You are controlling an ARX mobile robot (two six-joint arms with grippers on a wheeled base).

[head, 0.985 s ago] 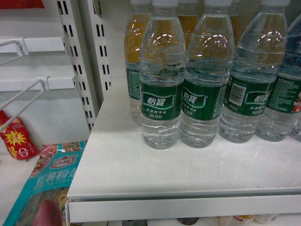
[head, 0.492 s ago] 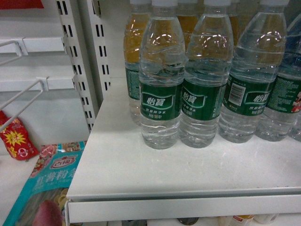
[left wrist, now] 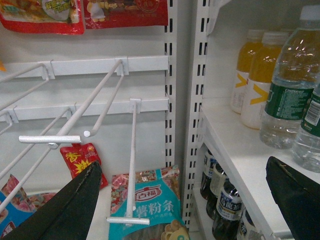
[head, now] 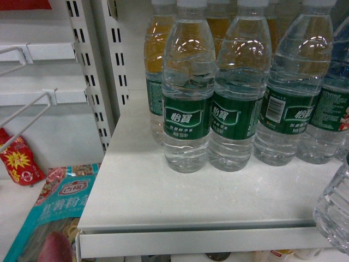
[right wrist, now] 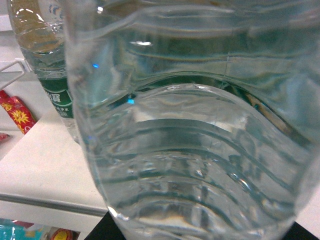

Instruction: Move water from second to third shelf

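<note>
A clear ribbed water bottle [right wrist: 200,125] fills the right wrist view, with only dark bits of my right gripper [right wrist: 205,235] showing at its base; the jaws are shut on it. In the head view the same water bottle [head: 334,213] shows at the lower right edge, hanging in front of the white shelf [head: 180,240]. Several more water bottles with green labels [head: 187,93] stand in a row on that shelf. My left gripper [left wrist: 182,200] is open and empty, left of the shelf's edge. Neither gripper shows in the head view.
Orange-yellow drink bottles [left wrist: 260,80] stand behind the water row. Dark bottles [left wrist: 222,205] fill the shelf below. To the left, white wire hooks [left wrist: 75,125] stick out from a slotted upright [head: 90,71], above a teal snack bag [head: 60,213] and a red packet [head: 19,161].
The held water bottle has come into the head view at the lower right edge. The bottles on the shelf have not moved.
</note>
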